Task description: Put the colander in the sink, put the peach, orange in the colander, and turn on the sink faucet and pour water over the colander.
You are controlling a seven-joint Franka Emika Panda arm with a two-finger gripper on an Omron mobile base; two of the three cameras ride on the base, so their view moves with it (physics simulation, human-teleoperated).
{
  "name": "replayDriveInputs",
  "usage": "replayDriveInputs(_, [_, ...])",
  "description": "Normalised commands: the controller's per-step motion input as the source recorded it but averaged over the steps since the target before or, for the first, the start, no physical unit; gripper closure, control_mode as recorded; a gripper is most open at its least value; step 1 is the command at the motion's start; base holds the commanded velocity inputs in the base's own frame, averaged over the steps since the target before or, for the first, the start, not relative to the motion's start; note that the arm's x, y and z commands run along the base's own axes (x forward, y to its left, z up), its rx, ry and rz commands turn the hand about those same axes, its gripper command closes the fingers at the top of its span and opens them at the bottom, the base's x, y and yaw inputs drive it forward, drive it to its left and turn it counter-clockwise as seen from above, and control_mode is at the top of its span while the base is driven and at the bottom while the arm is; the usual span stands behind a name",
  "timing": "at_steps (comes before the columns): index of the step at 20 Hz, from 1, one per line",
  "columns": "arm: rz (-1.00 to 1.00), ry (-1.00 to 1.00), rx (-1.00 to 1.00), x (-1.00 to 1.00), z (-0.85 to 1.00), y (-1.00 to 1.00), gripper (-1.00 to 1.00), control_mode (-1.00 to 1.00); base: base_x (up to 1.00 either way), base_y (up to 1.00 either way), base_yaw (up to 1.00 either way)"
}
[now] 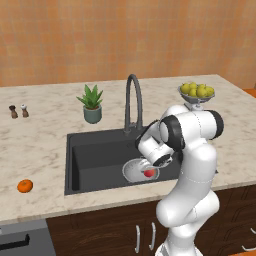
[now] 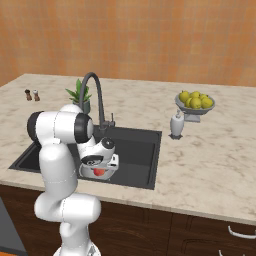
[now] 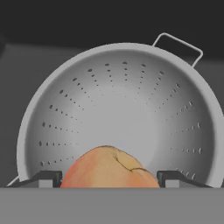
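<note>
So the colander [image 3: 120,118] sits in the sink [image 1: 95,155], and I've got the peach [image 3: 109,168] between my gripper's [image 3: 109,178] fingertips, closed on it, right over the bowl. Peach is all but delivered, I reckon. Left: the orange [image 1: 25,186], on the counter, then the faucet [image 1: 133,102].

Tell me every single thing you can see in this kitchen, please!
colander: one, silver-grey, in the sink
peach: one, pinkish-red, between the fingertips over the colander
orange: one, bright orange, on the counter left of the sink
sink: one, dark charcoal, set in the counter
sink faucet: one, dark grey, behind the sink
plant pot: one, green plant, behind the sink
fruit bowl: one, yellow-green fruit
shakers: two, far left
dispenser: one, pale, right of the sink
counter: one, pale marble
gripper: one, around the peach
</note>
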Motion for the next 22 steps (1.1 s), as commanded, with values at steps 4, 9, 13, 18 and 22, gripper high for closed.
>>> replayDriveInputs(4, [0.00, 0.00, 0.00, 0.07, -0.18, 0.00, 1.00, -1.00, 0.00, 0.00, 0.00])
replayDriveInputs(9, [0.00, 0.01, 0.00, 0.11, -0.16, 0.00, 1.00, -1.00, 0.00, 0.00, 0.00])
replayDriveInputs(13, [0.00, 0.00, 0.00, 0.12, -0.09, 0.00, 1.00, -1.00, 0.00, 0.00, 0.00])
replayDriveInputs(18, [0.00, 0.00, 0.00, 0.21, -0.02, 0.03, 1.00, -1.00, 0.00, 0.00, 0.00])
replayDriveInputs(22, [0.00, 0.00, 0.00, 0.14, 0.00, 0.08, -1.00, -1.00, 0.00, 0.00, 0.00])
